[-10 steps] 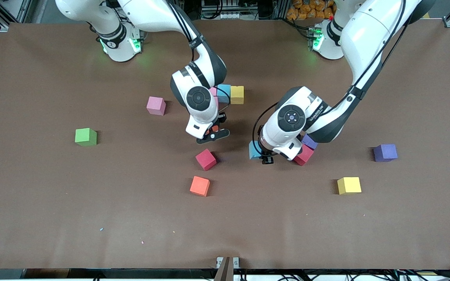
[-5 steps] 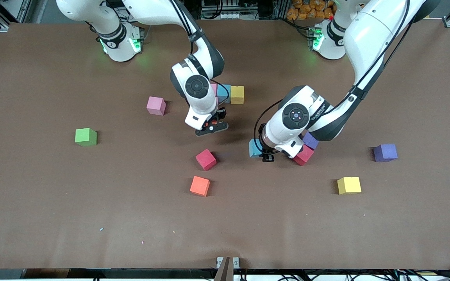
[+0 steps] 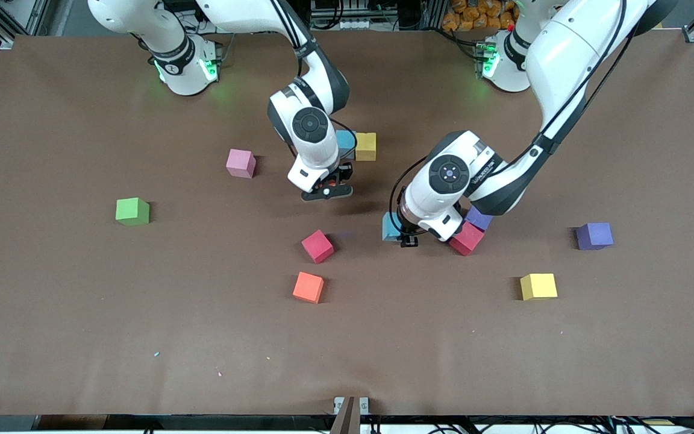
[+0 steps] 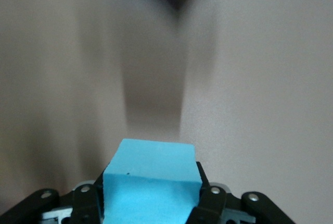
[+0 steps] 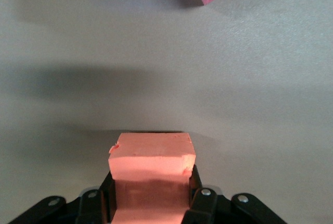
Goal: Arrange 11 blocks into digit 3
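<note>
A blue block (image 4: 150, 182) is clamped by the left gripper (image 3: 408, 240), an orange block (image 5: 151, 174) by the right gripper (image 3: 325, 191), both presumably carried toward the row beside the yellow block (image 3: 365, 146).

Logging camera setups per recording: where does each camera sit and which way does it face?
Front view: high across the table, facing both bases; both arms show.
Left wrist view: on the left arm, looking past the left gripper shut on the light blue block.
Right wrist view: the right gripper shut on an orange block.
Shared: the light blue block also shows in front.
</note>
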Controlling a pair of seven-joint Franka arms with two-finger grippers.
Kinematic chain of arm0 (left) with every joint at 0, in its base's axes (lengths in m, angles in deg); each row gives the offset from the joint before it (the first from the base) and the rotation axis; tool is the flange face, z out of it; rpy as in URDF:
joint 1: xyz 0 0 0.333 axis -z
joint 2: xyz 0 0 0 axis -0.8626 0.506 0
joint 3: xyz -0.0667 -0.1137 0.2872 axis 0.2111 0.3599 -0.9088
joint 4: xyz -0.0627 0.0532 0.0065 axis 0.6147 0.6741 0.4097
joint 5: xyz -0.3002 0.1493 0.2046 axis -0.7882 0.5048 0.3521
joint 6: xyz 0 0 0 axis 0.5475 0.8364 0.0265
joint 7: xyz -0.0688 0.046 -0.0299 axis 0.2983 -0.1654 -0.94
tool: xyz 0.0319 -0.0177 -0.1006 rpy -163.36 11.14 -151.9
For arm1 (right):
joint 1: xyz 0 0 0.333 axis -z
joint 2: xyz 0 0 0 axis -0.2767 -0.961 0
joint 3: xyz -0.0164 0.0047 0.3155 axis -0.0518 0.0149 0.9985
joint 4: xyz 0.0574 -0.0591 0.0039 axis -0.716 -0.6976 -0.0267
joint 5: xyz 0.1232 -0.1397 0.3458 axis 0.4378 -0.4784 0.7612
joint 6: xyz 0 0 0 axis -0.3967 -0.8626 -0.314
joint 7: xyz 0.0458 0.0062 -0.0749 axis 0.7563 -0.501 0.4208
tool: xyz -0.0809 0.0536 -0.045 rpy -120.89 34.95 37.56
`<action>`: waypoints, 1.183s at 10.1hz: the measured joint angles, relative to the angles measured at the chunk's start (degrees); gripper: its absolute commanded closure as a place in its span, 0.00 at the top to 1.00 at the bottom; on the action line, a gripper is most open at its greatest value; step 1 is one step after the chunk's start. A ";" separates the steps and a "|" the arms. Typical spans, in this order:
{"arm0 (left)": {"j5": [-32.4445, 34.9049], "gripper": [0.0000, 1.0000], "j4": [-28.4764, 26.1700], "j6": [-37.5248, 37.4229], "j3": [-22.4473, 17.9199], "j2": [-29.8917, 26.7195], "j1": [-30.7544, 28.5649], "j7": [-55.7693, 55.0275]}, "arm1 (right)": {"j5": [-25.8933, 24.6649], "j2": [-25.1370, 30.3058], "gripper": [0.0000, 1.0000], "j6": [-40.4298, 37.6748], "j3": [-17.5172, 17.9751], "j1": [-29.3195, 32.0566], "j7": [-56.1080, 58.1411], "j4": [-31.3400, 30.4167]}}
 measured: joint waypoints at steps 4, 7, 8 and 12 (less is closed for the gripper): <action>0.21 0.24 -0.19 0.10 0.07 0.21 0.98 -0.22 | -0.07 0.02 0.00 2.96 -4.38 -4.40 -0.34 -2.11; 0.21 0.24 -0.43 0.21 0.07 0.97 1.80 -0.16 | -0.09 0.02 0.00 5.95 -4.41 -5.22 -0.38 -4.42; 0.21 0.24 -0.48 0.26 0.07 1.10 2.17 -0.17 | -0.13 0.05 0.00 6.07 -4.49 -5.38 -0.39 -4.47; 0.21 0.23 -0.48 0.35 0.07 1.16 2.38 -0.19 | -0.13 0.08 0.00 5.54 -4.51 -5.43 -0.38 -4.46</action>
